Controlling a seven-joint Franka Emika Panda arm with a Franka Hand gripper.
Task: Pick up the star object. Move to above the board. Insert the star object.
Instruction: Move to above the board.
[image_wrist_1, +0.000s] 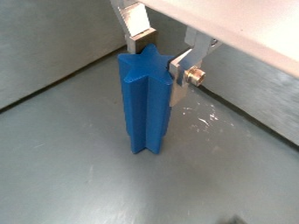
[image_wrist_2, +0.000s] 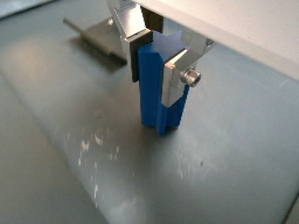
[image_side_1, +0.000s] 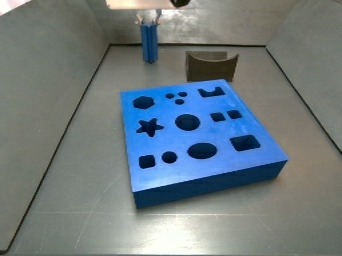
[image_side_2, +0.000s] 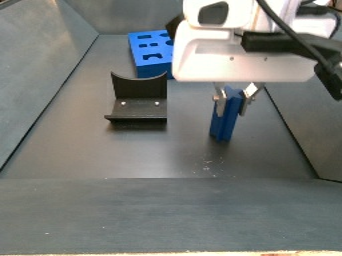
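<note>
Grey tray floor (image_side_1: 80, 190), walled; board (image_side_1: 201, 140) central, open floor around it; star peg (image_wrist_1: 142, 101) upright on floor at far side; gripper (image_wrist_1: 163, 61) pinching its top; fixture (image_side_2: 136, 98) just beside.

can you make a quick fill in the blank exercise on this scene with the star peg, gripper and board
1. The gripper has one finger on each side of the top of the ____ object.
2. The star object stands ____ on the tray floor.
3. The board has one hole shaped like a ____ that matches the peg.
4. The dark fixture stands between the peg and the ____.

Missing words: star; upright; star; board
</note>
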